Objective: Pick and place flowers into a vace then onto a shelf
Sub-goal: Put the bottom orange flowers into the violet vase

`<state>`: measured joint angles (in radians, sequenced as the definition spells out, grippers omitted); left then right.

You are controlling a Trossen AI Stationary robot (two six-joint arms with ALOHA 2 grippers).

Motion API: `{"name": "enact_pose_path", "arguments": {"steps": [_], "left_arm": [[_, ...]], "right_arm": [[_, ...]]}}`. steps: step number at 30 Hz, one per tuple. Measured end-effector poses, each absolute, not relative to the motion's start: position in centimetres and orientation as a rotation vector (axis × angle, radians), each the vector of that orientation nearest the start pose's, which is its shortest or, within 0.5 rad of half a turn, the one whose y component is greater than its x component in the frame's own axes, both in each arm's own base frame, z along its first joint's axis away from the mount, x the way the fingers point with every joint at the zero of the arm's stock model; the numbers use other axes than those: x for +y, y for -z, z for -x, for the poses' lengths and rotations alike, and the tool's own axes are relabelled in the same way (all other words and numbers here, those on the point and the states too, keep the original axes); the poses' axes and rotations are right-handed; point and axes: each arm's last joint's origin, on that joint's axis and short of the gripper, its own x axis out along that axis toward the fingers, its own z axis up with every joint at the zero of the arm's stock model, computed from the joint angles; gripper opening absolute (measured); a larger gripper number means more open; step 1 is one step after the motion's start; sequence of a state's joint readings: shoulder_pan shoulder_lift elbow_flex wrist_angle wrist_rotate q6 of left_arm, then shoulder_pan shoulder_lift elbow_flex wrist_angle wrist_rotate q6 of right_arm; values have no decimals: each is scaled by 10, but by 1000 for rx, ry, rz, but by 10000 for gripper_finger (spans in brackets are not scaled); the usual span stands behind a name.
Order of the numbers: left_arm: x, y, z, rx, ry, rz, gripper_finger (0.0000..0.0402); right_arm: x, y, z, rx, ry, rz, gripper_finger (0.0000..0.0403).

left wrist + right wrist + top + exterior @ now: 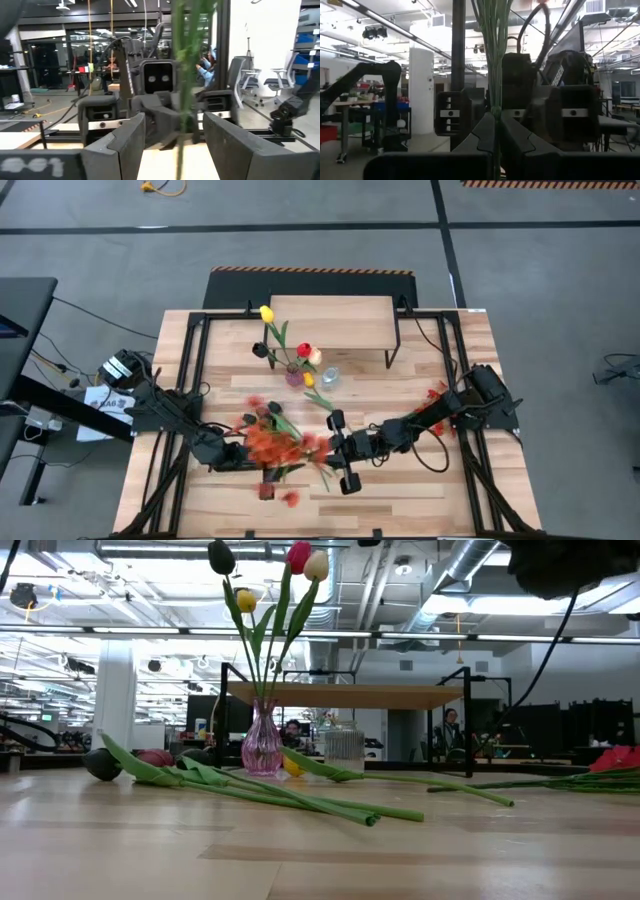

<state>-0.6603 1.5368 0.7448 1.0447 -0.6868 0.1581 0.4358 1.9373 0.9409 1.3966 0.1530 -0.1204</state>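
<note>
Nearest the front of the table, the right gripper (496, 131) is pressed together on the green stem of an orange-red spray (272, 442), held up mid-table facing the left gripper (175, 145), whose fingers stand spread with the stem between them, not pinching it. Loose tulips (260, 788) lie flat on the planks, and a red bunch (437, 398) waits by the right arm. Farther back, the pink vase (262, 743) already holds 4 tulips. Behind it the shelf (330, 315) is bare: more flowers to load, then the vase must go up
</note>
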Motion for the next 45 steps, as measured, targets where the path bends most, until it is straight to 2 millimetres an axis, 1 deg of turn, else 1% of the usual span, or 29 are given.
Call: {"name": "enact_pose_path", "arguments": {"steps": [6, 19, 23, 29, 33, 45], "left_arm": [[-171, -258, -263, -196, -61, 4, 187], [-170, -265, -262, -251, -86, -25, 187], [-174, -274, -265, -255, -94, -49, 187], [-181, -287, -271, -208, -128, -88, 187], [-183, -289, -274, -157, -154, -120, 187], [-199, -301, -263, -138, -248, -191, 187]], "right_arm": [[160, -216, -355, -386, -252, 6, 5], [161, -215, -355, -379, -253, 8, 5], [161, -214, -356, -371, -255, 11, 5], [161, -213, -356, -362, -256, 15, 5], [161, -213, -356, -363, -256, 16, 5], [161, -214, -356, -364, -256, 15, 5]]}}
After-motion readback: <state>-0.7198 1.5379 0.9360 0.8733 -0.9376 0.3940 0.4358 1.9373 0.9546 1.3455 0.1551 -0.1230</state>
